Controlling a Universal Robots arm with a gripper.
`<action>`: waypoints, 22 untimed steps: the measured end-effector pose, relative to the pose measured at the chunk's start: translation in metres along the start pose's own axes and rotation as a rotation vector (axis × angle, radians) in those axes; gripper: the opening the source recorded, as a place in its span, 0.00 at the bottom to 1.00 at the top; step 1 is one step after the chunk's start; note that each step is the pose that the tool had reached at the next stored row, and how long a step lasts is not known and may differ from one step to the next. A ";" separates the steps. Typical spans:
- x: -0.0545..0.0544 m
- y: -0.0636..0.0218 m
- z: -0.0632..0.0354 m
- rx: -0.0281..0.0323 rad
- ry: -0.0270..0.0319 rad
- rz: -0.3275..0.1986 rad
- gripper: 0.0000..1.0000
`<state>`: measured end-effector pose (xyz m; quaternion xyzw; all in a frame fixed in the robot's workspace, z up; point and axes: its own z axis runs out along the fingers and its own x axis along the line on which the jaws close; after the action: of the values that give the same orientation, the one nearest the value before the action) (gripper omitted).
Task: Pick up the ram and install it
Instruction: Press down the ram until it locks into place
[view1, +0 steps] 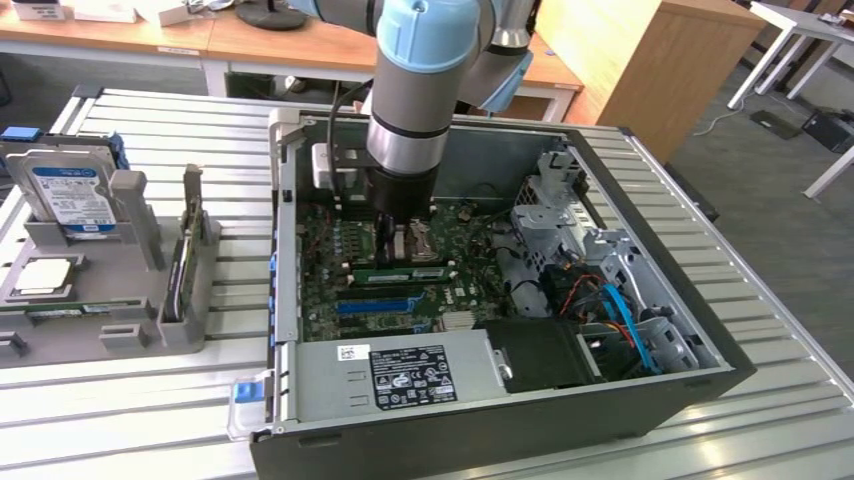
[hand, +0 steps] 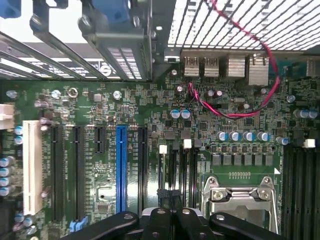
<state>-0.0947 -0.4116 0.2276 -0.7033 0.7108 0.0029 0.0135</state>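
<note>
- Slatted metal table (view1: 747, 300) carries the open computer case (view1: 467, 420).
- Gripper (view1: 395, 250) is lowered over the motherboard (hand: 150, 105); finger spread cannot be told.
- Ram (view1: 400, 270) lies directly beneath the gripper.

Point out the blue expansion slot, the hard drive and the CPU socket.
Blue expansion slot (hand: 121, 167): wrist view, middle of its long body.
Hard drive (view1: 70, 195): exterior view, on its blue-and-white label, standing in the grey holder.
CPU socket (hand: 240, 200): wrist view, on its metal cover plate.
</note>
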 end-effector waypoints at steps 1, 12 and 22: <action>0.000 0.0000 -0.0025 -0.0005 0.0007 0.000 0.10; -0.001 -0.0004 -0.0266 -0.0009 0.0016 0.000 0.10; -0.001 -0.0043 -0.0272 -0.0009 0.0017 0.000 0.10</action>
<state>-0.0908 -0.4116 0.2548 -0.7033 0.7108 0.0026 0.0126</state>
